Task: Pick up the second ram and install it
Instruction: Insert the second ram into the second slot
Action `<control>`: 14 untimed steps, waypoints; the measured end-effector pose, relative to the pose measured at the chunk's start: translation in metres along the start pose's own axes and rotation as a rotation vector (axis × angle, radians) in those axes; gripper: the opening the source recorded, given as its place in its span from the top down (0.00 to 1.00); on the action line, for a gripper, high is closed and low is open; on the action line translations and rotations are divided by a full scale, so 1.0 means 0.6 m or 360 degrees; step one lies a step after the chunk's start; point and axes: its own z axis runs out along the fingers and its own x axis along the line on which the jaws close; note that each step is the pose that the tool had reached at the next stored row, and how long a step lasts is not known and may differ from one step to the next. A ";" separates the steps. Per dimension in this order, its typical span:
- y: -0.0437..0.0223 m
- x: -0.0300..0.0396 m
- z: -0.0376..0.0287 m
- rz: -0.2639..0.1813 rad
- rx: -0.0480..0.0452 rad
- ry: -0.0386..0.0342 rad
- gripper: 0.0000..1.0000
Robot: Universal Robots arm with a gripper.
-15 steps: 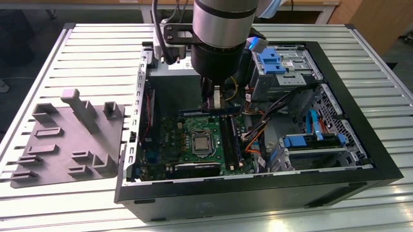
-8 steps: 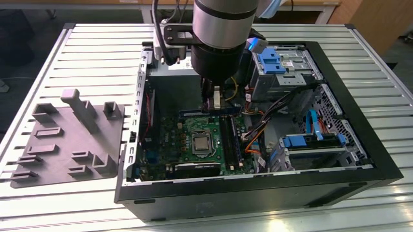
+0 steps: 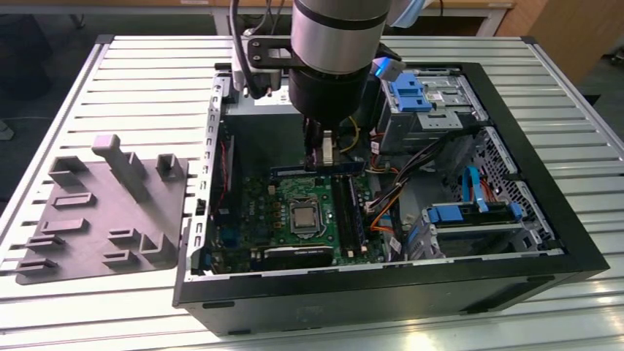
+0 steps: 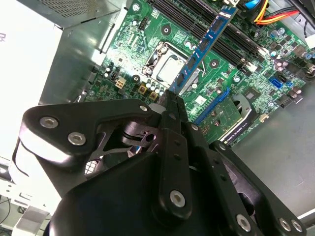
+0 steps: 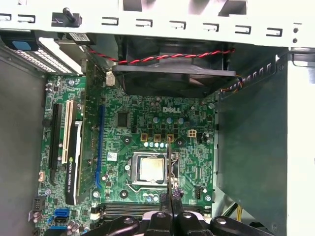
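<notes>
Exterior view: black open-sided computer case (image 3: 546, 241) at centre frame on slatted metal table (image 3: 146, 88); grey moulded fixture tray (image 3: 107, 219) at the exterior view's left. Gripper (image 3: 325, 157) inside case, fingers clamped on second ram (image 3: 292, 171), a thin blue memory stick, held above green motherboard (image 3: 292, 212).

Second wrist view: second ram (image 4: 203, 46) face-on with chips visible, projecting past fingertips towards long black slots (image 4: 246, 46).

First wrist view: second ram (image 5: 170, 167) edge-on, a thin line beside silver processor (image 5: 150, 169).

Clear air around the second ram (image 4: 203, 48) (cables (image 3: 388, 199), drive cage (image 3: 429, 110) beside).
</notes>
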 end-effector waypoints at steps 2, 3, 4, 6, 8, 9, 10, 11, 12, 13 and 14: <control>0.000 0.000 0.000 0.0017 0.0001 -0.0001 0.88; 0.000 0.000 0.000 0.0029 0.0001 -0.0002 0.88; 0.000 0.000 0.000 0.0045 0.0002 -0.0003 0.88; 0.000 0.000 0.000 0.0086 0.0003 -0.0005 0.88; 0.000 0.000 0.000 0.0125 0.0005 -0.0007 0.88; 0.000 0.000 0.000 0.0144 0.0006 -0.0008 0.88; 0.000 0.000 0.000 0.0163 0.0006 -0.0010 0.88; 0.000 0.000 0.000 0.0183 0.0007 -0.0011 0.88; 0.000 0.000 0.000 0.0205 0.0008 -0.0012 0.88; 0.000 0.000 0.000 0.0225 0.0009 -0.0013 0.88; 0.000 0.000 0.000 0.0246 0.0010 -0.0014 0.88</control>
